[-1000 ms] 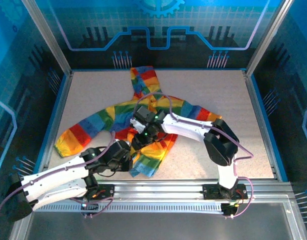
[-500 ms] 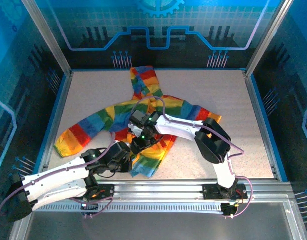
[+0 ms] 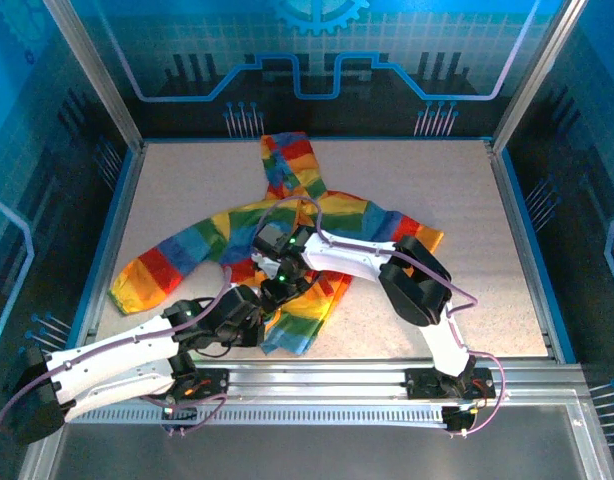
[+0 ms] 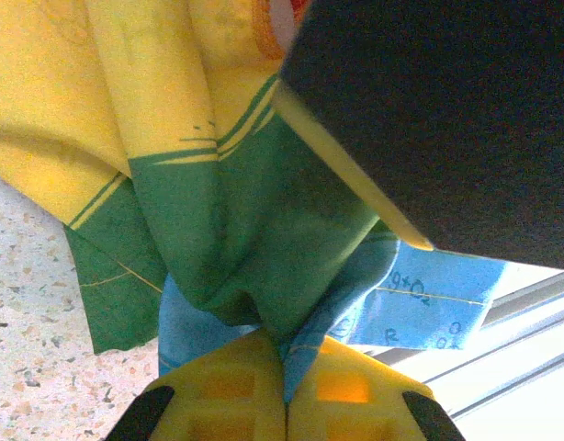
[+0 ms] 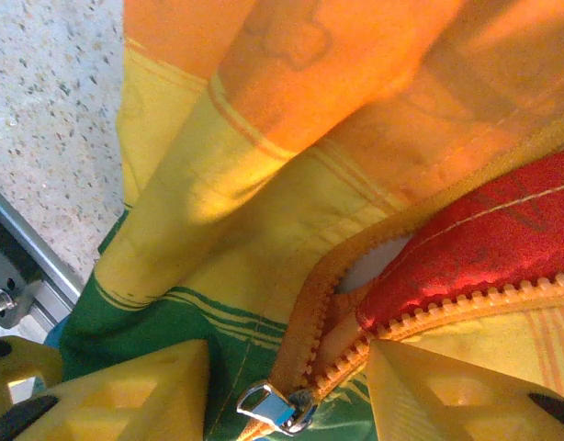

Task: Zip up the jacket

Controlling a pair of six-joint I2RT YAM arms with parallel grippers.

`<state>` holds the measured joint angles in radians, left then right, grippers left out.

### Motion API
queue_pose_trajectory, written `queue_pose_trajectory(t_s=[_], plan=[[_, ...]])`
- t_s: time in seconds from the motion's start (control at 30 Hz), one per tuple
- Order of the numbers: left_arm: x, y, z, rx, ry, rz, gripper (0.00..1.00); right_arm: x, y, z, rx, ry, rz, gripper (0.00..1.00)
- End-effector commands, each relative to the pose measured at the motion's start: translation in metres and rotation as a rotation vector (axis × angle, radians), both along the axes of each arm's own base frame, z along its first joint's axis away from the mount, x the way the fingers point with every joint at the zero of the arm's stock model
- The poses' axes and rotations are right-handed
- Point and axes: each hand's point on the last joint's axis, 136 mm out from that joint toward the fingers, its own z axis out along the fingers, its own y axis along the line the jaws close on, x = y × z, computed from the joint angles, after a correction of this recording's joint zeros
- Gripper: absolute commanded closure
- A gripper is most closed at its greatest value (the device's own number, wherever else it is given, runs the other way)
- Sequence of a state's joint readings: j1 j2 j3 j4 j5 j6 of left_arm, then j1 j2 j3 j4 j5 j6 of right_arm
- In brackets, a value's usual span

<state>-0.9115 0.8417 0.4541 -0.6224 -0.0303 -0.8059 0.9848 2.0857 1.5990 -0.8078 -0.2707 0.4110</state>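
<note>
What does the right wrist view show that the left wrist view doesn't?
Right wrist adds: the orange zipper with its metal slider inside the open right hand, and a red panel. Left wrist adds: the left hand shut on the blue hem, with a dark shape overhead. Shared: the jacket's yellow and green stripes on the speckled table.

Jacket (image 5: 264, 184) is matt cloth, zipper pull (image 5: 275, 407) glossy metal

You have open speckled beige worktop (image 3: 437, 180) right of the rainbow-striped fabric jacket (image 3: 187, 250); at its near hem the white left arm (image 3: 117, 360) and white right arm (image 3: 352, 258) crowd together.
</note>
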Motion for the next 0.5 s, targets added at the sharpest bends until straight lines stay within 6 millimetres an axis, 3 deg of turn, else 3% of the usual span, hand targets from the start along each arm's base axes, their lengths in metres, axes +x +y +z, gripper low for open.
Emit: queue_pose_trajectory(t_s=[0.0,0.47], plan=[[-0.0012,0.0024,-0.0022,-0.003,0.002,0.004,1.0,-0.0057,-0.0046,-0.0032,-0.054,0.003,0.014,0.52],[-0.0011,0.003,-0.0032,0.002,-0.001,0.0,1.0,-0.0076,-0.0052,-0.011,-0.085,0.025,0.004,0.59]])
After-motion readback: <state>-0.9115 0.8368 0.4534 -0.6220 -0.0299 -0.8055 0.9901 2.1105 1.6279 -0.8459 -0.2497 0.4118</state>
